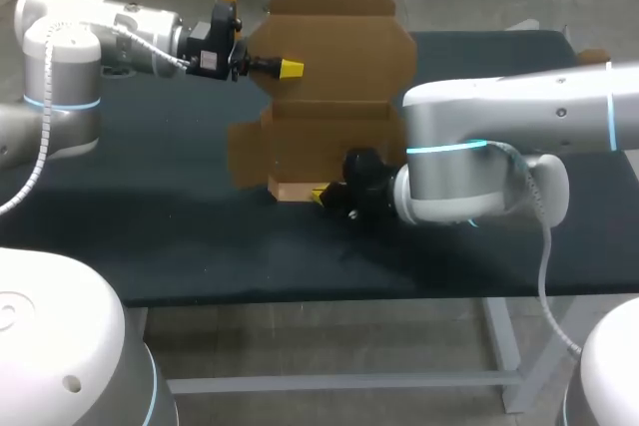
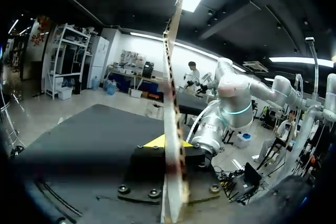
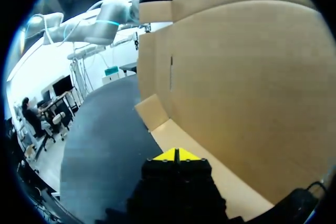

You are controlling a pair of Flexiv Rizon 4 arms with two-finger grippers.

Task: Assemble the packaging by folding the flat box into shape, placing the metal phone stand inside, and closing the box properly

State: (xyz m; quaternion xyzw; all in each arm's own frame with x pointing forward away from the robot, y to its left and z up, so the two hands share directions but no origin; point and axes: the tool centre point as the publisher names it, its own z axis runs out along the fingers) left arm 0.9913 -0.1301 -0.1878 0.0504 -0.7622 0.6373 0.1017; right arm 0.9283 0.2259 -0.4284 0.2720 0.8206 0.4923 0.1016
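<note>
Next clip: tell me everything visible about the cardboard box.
The cardboard box is plain brown corrugated board, not yet folded into shape, with notched side flaps. Its main panel stands upright on the dark table; a paler bottom flap lies flat. The left pincer clamps its upper side edge; the right pincer sits shut at the flat flap.

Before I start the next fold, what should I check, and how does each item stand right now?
1. Left hand grips the box: ok, the cardboard runs between its fingers.
2. Box stands upright on the table: ok.
3. Right hand shut, tips over the bottom flap: ok; whether it touches the flap, cannot tell.
4. Box folded into shape: not ok, it is mostly a flat sheet.
5. Metal phone stand located: not ok, it shows in no view.
</note>
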